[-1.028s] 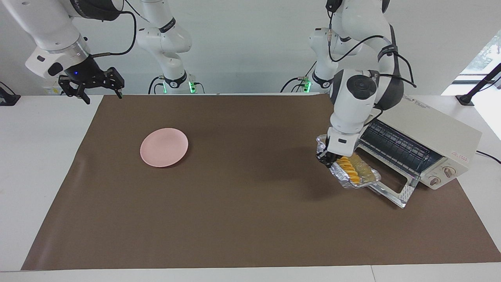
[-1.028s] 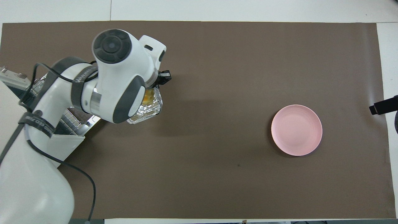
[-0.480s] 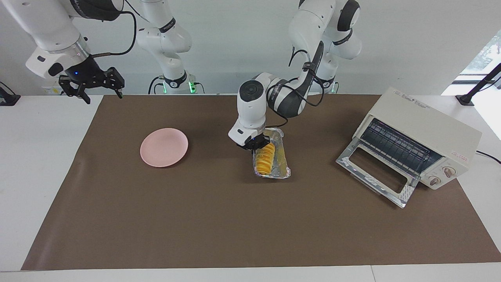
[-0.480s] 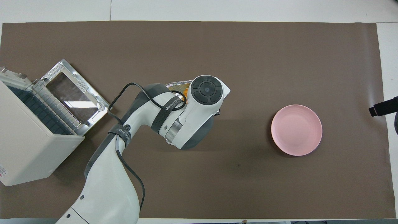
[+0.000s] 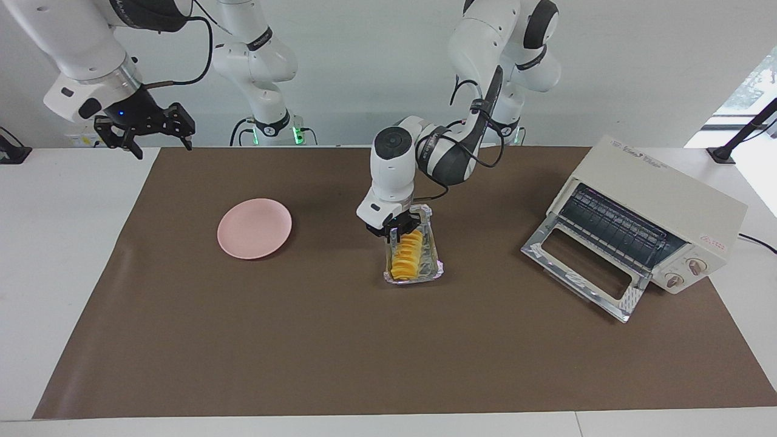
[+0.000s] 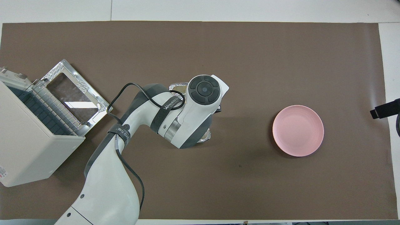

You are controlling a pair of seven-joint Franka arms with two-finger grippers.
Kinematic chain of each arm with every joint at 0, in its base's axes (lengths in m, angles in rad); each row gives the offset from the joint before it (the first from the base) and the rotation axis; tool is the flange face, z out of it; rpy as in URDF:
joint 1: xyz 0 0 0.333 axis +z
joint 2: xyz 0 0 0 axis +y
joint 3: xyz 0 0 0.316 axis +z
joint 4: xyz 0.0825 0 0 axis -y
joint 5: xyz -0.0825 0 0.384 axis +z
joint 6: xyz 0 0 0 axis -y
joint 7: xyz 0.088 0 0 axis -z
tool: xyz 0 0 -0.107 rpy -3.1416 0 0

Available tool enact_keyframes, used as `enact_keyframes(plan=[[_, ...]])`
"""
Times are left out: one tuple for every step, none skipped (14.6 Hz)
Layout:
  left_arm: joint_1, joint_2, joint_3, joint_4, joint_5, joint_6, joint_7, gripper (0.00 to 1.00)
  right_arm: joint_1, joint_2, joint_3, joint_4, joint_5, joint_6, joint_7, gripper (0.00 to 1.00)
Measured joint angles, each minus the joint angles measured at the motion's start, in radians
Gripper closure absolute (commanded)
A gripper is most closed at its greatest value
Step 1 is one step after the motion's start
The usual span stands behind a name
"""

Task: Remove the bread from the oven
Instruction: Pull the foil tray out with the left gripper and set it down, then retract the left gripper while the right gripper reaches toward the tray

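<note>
Facing view: bread out of the oven, set down mid-worktop.

The bread [image 5: 407, 255] lies in its foil tray [image 5: 434, 265] on the brown mat [image 5: 340, 340], midway between the pink plate [image 5: 254, 227] and the open oven [image 5: 652, 221]. The left hand [image 5: 396, 235] sits at the tray's end nearer the robots; whether it grips or has let go I cannot tell. The right hand [image 5: 156, 141] waits wide open over the worktop's side, before a white wall.
</note>
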Motion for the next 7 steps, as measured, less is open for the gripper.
enact_keyframes(plan=[[0.003, -0.005, 0.007, 0.008, -0.001, -0.001, -0.005, 0.0, 0.0, 0.0, 0.001, 0.0, 0.0, -0.002, 0.0, 0.0], [0.018, -0.019, 0.014, 0.015, -0.001, -0.008, -0.01, 0.0, 0.001, -0.001, 0.003, -0.003, 0.0, -0.003, 0.0, 0.0], [0.047, -0.043, 0.018, 0.021, -0.001, -0.035, -0.01, 0.0, 0.002, -0.003, 0.006, -0.009, 0.0, -0.003, 0.0, 0.0], [0.09, -0.078, 0.02, 0.023, -0.001, -0.081, -0.009, 0.0, 0.011, -0.006, 0.009, -0.022, 0.002, 0.001, 0.006, 0.0], [0.139, -0.117, 0.022, 0.023, -0.001, -0.132, -0.005, 0.0, 0.03, -0.013, 0.011, -0.045, 0.004, 0.022, 0.033, 0.0], [0.189, -0.154, 0.023, 0.022, -0.001, -0.175, 0.003, 0.0, 0.059, -0.022, 0.012, -0.077, 0.006, 0.059, 0.078, 0.0], [0.236, -0.184, 0.025, 0.021, -0.001, -0.212, 0.021, 0.0, 0.096, -0.03, 0.014, -0.115, 0.007, 0.1, 0.128, 0.0]])
